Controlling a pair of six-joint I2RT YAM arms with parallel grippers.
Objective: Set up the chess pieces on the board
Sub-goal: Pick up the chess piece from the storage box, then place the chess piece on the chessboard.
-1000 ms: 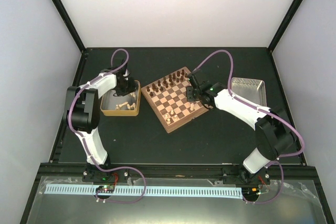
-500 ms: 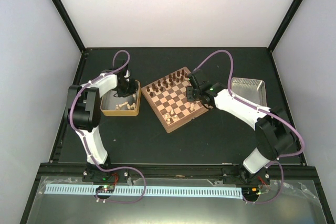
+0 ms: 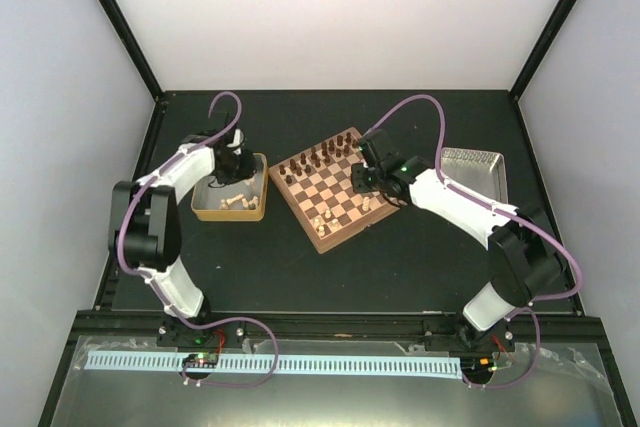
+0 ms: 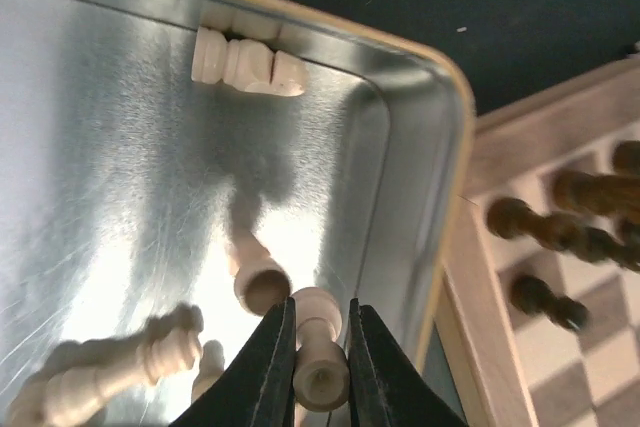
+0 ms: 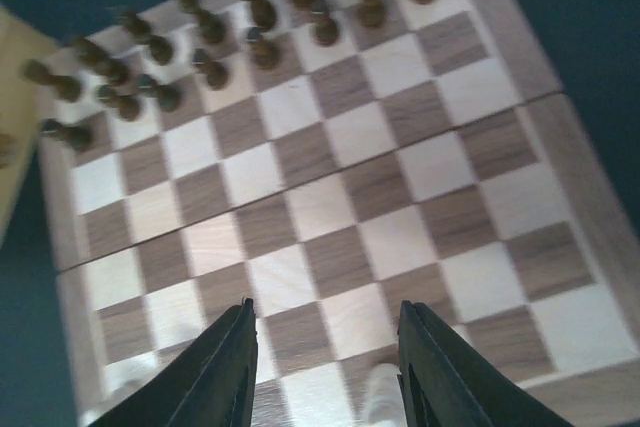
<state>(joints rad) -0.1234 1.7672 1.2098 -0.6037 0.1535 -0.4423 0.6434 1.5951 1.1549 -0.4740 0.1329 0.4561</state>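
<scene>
Pinching a cream piece (image 4: 320, 372) at the bottom centre of the left wrist view, the left gripper (image 4: 320, 312) has its fingers closed on the piece's sides, inside the tan tray (image 4: 456, 137). More loose cream pieces (image 4: 246, 61) lie on the tray's shiny floor, one in its upper corner. Just right of the tray sits the board (image 3: 335, 187), mid-frame in the top view and turned at an angle. Over it hangs the right gripper (image 5: 327, 312), fingers about half apart and gripping nothing; a blurred pale shape shows between them at the bottom edge. Dark pieces (image 5: 262, 15) fill the board's top rows. A silver tray (image 3: 472, 173) lies at the right.
</scene>
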